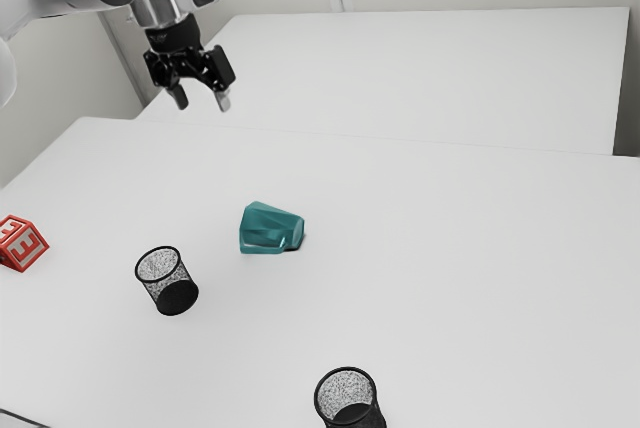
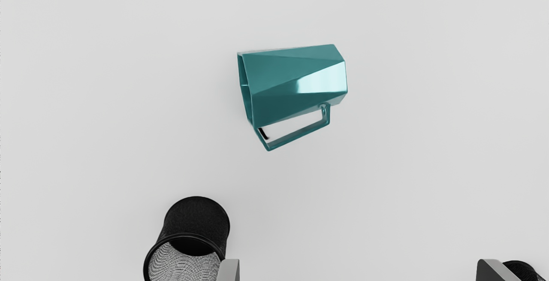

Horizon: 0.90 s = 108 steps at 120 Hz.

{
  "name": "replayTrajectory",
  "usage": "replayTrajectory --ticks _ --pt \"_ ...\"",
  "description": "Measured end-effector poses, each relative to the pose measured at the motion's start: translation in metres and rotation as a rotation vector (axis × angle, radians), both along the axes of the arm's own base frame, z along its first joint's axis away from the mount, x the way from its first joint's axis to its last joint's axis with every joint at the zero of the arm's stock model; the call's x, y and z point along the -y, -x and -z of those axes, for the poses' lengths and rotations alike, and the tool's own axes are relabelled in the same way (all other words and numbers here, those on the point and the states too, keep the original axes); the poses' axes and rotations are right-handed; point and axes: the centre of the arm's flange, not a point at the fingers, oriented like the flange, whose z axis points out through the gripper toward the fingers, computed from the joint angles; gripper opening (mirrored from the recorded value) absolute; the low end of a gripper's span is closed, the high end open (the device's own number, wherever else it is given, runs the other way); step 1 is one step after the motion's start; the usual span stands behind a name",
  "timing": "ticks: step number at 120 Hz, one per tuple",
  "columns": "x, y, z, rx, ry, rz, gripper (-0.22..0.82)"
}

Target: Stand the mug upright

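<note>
High over the table, toward the exterior view's upper left, my gripper hangs with its fingers spread and nothing between them. The teal faceted mug lies on its side on the table, well below and away from the hand. In the wrist view, the mug has its open mouth at one end and its angular handle out to the side. Both fingertips of the gripper stand far apart, not touching the mug.
A black mesh cup stands near the mug, and a second mesh cup is by the exterior view's bottom edge. A red letter block sits at the exterior view's left. All rest on the white table.
</note>
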Motion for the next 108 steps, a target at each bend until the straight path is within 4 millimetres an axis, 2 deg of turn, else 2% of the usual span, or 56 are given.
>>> replayTrajectory --ticks 18,34,46,55,72,87,98,108 --pt "0.000 -0.003 -0.001 0.027 0.000 0.008 0.60" --pt "-0.001 -0.003 0.007 0.021 0.005 0.010 0.60" --pt "-0.001 0.012 0.013 0.008 0.066 -0.006 0.60" --pt "-0.010 0.021 0.026 -0.010 0.146 -0.033 0.60" --pt "-0.043 0.024 0.067 -0.050 0.299 -0.105 0.60" --pt "-0.079 0.018 0.110 -0.083 0.396 -0.171 0.60" --pt "-0.107 0.006 0.156 -0.110 0.482 -0.219 0.60" --pt "-0.112 -0.006 0.193 -0.117 0.549 -0.222 0.60"
